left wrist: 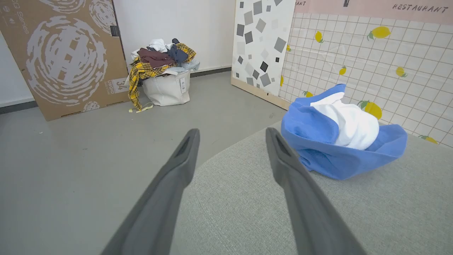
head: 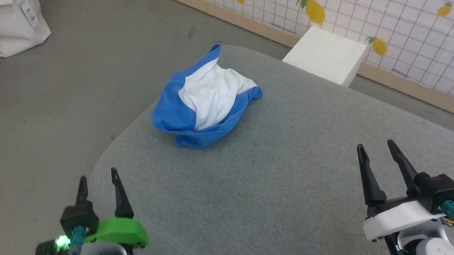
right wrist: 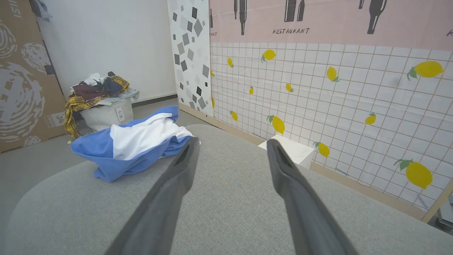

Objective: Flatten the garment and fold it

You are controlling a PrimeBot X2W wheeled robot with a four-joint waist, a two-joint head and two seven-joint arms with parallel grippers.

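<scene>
Low in the head view, the left gripper (head: 98, 174) sits at lower left and the right gripper (head: 375, 144) at lower right, each with its two dark fingers spread apart and holding nothing. Above them, left of the frame's upper middle, the garment (head: 207, 101) lies crumpled in a heap, white cloth wrapped in blue, near the rounded far corner of the grey padded surface (head: 282, 186), well apart from both.
</scene>
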